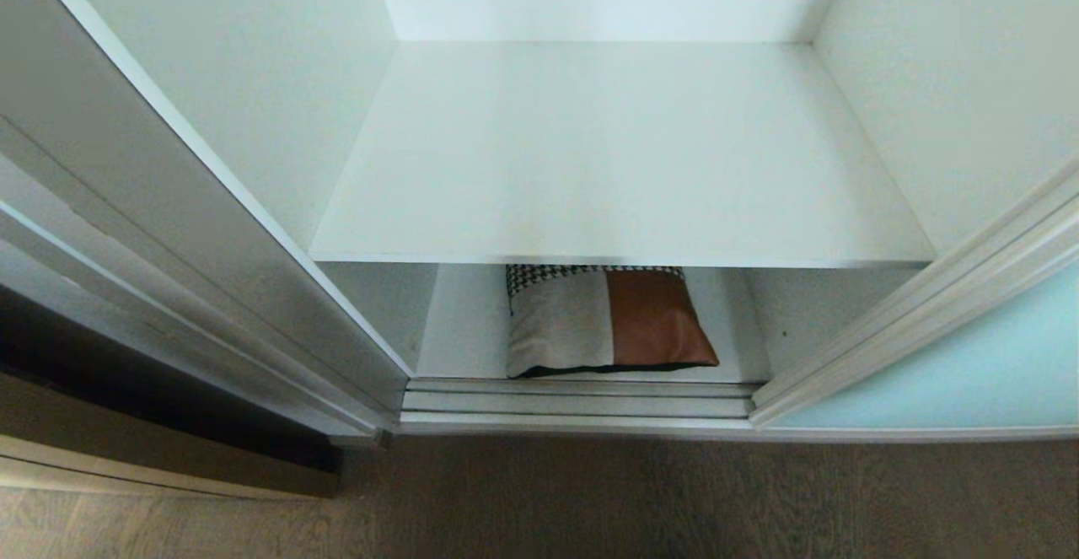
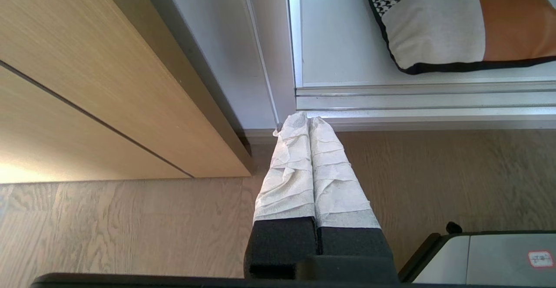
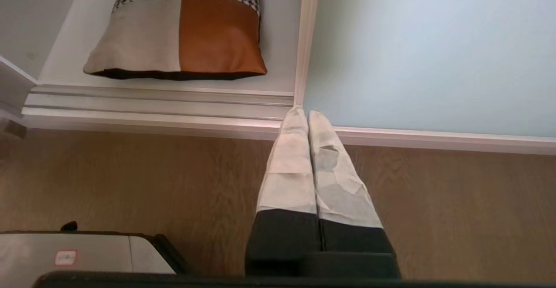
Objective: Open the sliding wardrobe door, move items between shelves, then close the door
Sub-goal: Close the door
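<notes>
At the bottom middle of the head view, the cushion (image 1: pixel 609 323) lay flat on the low shelf (image 1: pixel 459 331), under the big white shelf (image 1: pixel 624 154), which sat bare above it. The door (image 1: pixel 961 365) was at the lower right, slid aside so the cupboard stood open. Neither arm showed in the head view. The left gripper (image 2: pixel 308 120) and right gripper (image 3: pixel 307 113) both hung low over the floor (image 3: pixel 130 179), jaws pressed together on nothing. They seemed parked, likely waiting for the reach to the cushion.
</notes>
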You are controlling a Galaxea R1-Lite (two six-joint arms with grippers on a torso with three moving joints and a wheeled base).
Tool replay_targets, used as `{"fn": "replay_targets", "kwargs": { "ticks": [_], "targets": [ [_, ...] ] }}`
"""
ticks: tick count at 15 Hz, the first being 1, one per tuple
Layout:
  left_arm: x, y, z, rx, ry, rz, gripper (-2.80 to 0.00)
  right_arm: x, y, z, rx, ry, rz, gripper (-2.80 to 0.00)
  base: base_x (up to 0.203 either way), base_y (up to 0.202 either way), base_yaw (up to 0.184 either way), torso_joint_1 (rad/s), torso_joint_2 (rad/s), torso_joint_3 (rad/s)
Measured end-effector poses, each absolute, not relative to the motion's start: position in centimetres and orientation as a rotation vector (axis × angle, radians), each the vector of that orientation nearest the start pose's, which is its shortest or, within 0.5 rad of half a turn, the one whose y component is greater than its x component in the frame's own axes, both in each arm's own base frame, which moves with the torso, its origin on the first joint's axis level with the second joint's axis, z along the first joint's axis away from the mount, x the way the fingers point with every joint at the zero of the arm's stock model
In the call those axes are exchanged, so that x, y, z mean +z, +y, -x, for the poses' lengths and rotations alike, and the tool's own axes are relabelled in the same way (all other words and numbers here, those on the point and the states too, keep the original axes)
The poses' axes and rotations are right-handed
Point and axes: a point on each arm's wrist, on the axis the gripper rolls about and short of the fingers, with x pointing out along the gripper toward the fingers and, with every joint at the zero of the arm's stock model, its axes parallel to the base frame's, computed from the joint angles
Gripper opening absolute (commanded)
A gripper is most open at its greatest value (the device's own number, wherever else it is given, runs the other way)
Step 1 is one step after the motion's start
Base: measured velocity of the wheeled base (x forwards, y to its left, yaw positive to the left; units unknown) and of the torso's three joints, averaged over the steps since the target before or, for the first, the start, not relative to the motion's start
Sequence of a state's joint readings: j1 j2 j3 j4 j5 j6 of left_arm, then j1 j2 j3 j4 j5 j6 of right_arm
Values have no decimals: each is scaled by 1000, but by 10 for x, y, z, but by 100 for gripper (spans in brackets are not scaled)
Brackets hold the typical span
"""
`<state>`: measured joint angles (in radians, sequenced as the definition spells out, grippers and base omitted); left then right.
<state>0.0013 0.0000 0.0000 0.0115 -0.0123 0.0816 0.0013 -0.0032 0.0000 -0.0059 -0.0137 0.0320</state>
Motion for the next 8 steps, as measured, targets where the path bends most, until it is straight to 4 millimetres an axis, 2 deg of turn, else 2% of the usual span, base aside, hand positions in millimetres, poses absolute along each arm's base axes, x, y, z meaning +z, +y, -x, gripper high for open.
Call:
{"fn": "replay_targets", "kwargs": {
  "ticks": [8],
  "targets": [
    [74, 0, 23, -11, 11, -82, -280, 76, -1, 23, -21, -10, -30, -280, 0, 0, 0, 0, 0, 0]
  ]
}}
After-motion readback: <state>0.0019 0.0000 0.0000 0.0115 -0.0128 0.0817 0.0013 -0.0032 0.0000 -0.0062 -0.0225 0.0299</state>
